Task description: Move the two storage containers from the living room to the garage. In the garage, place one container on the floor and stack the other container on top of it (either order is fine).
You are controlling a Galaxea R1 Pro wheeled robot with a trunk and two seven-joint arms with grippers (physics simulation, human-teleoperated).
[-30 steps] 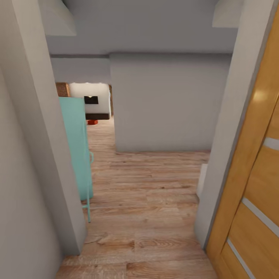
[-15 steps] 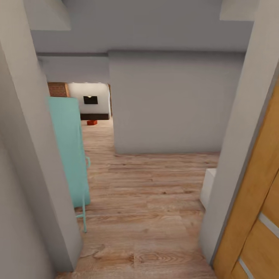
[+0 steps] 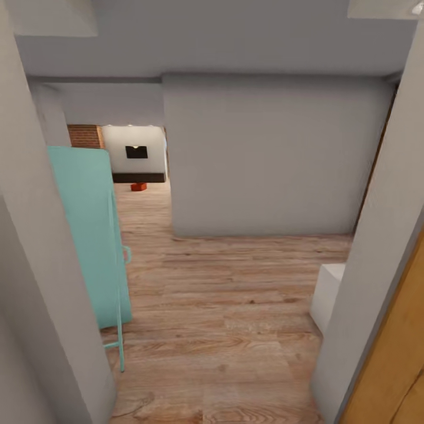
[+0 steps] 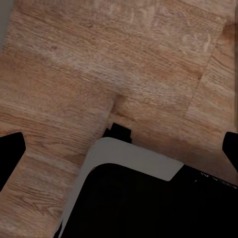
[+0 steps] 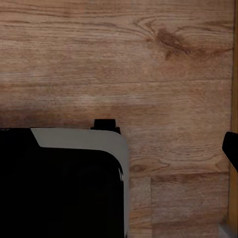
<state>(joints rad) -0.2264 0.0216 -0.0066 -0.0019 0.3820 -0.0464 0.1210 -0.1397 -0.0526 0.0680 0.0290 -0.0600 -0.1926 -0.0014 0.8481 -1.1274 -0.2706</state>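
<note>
Far down the hallway in the head view, through the opening to the living room (image 3: 132, 159): one small orange-red storage container (image 3: 139, 186), resting on the pale wood-plank floor (image 3: 224, 294) just in front of a long low dark cabinet (image 3: 139, 177). Too distant to show any marking or detail. Above the cabinet, a black TV (image 3: 136, 152) on a white wall; to the left of that, a patch of brick (image 3: 85, 136).

Nearer, along the left side of the passage, stands a tall teal panel (image 3: 85, 235) on thin teal legs, partly behind a grey door jamb (image 3: 35, 265). Straight ahead, blocks the middle of the view: a plain grey wall (image 3: 265, 159). Low on the right, a white box (image 3: 327, 294) against the other jamb, and beside it the edge of an orange-brown wooden door (image 3: 394, 365).

Below the left gripper (image 4: 119, 148), seen from the left wrist: wood planks and the robot's black, pale-rimmed base (image 4: 134, 158); dark fingertips (image 4: 11, 151) at opposite edges, spread wide, holding nothing. Below the right gripper (image 5: 119, 148): the same floor and base; shows one fingertip (image 5: 231, 148) at the edge, so cannot tell how wide.
</note>
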